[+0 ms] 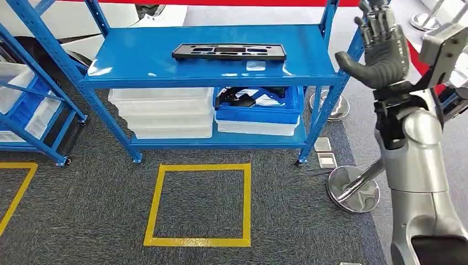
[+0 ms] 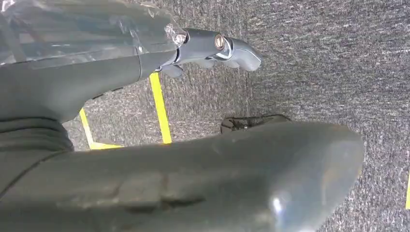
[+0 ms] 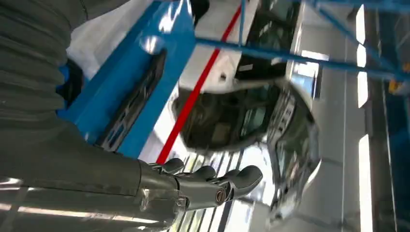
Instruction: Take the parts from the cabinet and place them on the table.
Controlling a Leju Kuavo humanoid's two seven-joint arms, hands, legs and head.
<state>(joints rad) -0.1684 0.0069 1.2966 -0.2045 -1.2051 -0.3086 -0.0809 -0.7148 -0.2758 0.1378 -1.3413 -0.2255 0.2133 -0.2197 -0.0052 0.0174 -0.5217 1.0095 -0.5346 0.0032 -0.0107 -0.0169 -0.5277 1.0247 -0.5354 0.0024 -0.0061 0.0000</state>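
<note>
A long black part (image 1: 229,52), flat and slotted, is lying lengthwise on the top shelf of the blue cabinet (image 1: 138,66), in the upper centre of the head view; flat near the shelf's middle, it is presenting an unobstructed upper face for grasping. On the lower shelf, a blue bin (image 1: 259,113) is holding further dark parts (image 1: 238,100) (their shapes are too small to tell), with stacked white trays (image 1: 163,113) to its left.

The right hand (image 1: 378,47) is standing raised at the upper right of the frame, fingers spread and pointing upward, holding nothing; it is hanging beyond the cabinet's right post, well apart from the black part and to the right of it, probably in preparation for a reach leftward. In the right wrist view, the right hand's fingers (image 3: 212,181) are showing apart and empty.

The left hand (image 2: 212,48) is hanging low over the grey carpet (image 1: 309,221), fingers loosely extended, grasping nothing. A yellow floor square (image 1: 200,204) is marking the carpet in the lower centre.
</note>
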